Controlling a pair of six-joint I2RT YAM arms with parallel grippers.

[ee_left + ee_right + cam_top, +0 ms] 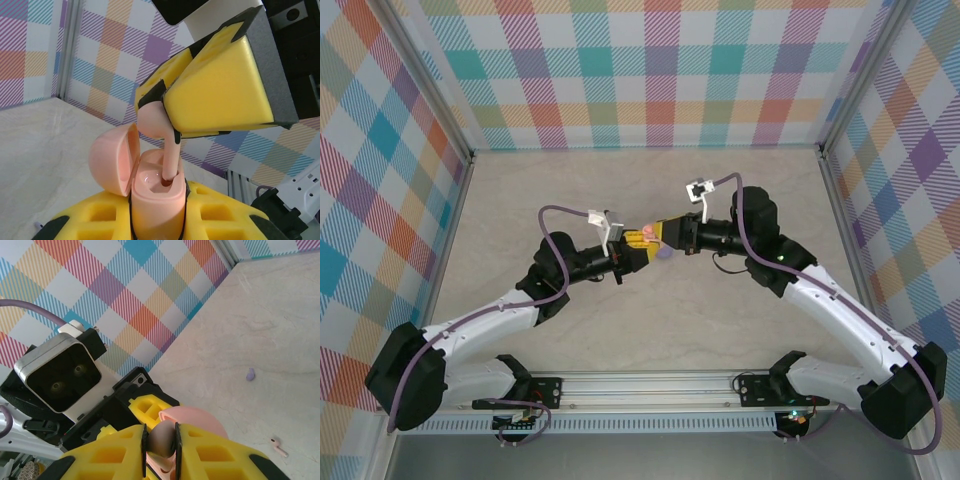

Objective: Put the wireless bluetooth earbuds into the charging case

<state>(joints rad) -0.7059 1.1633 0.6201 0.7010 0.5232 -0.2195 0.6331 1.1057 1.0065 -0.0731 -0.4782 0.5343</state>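
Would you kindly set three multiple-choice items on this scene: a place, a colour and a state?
1. The earbud's stem tip is: A inside the charging case; B beside it; C under it.
2. The case is: A purple; B pale pink; C white.
3. The lid is: A shut; B open; C off.
Answers: A, the right gripper holds the tip down in the case; B, a pink shell sits in the left gripper; B, the lid is hinged back.

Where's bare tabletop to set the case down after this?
Bare table runs along the back wall and in front of the rail. Crowded at centre, where left gripper and right gripper meet; a purple earbud and a pink earbud lie loose nearby.
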